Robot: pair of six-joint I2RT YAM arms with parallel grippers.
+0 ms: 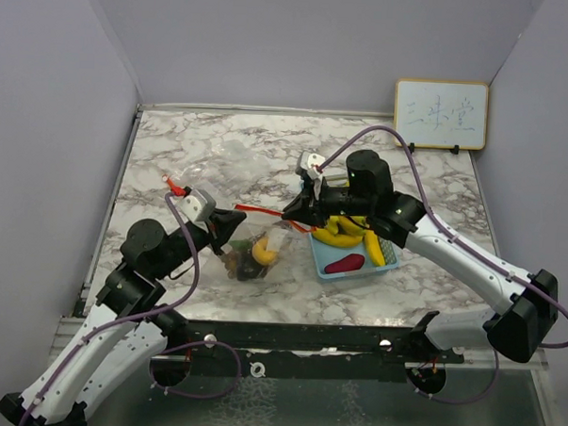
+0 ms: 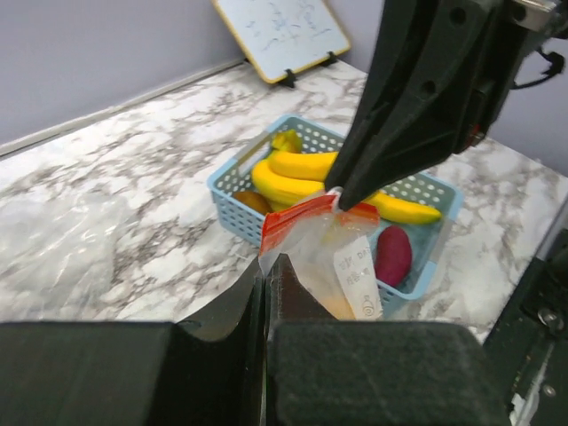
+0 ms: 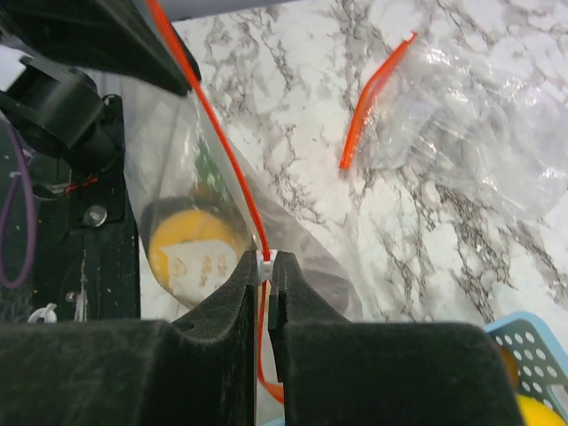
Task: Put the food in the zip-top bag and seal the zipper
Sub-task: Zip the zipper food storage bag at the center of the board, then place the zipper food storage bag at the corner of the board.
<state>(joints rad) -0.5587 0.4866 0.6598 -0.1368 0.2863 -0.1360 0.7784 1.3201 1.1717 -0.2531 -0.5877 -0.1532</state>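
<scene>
Top view: we see both arms meeting over a clear zip-top plastic bag (image 1: pixel 254 254), its red zipper strip (image 1: pixel 261 212) stretched between them. The left gripper (image 1: pixel 229 226) holds one end, the right gripper (image 1: pixel 296 212) pinches the strip partway along. Yellow toy bananas (image 1: pixel 344 236) and a magenta toy tuber (image 1: pixel 345 264) lie in the light-blue plastic basket (image 1: pixel 317 269) just beside the bag.

Left wrist view: the left gripper is clamped flat on the bag's edge, and the right gripper bears down on the strip in front of the basket.

Right wrist view: the right gripper is pinched tight on the zipper, with a yellow toy piece (image 3: pixel 191 253) inside the bag below.

We judge sealing to be in hand, though food sits outside the bag. Closing it calls for a steady pinch run along the strip toward the left gripper. The basket rim crowds the right side. The marbled surface (image 1: pixel 436 182) lies open behind, apart from a second clear bag (image 3: pixel 461 115).
</scene>
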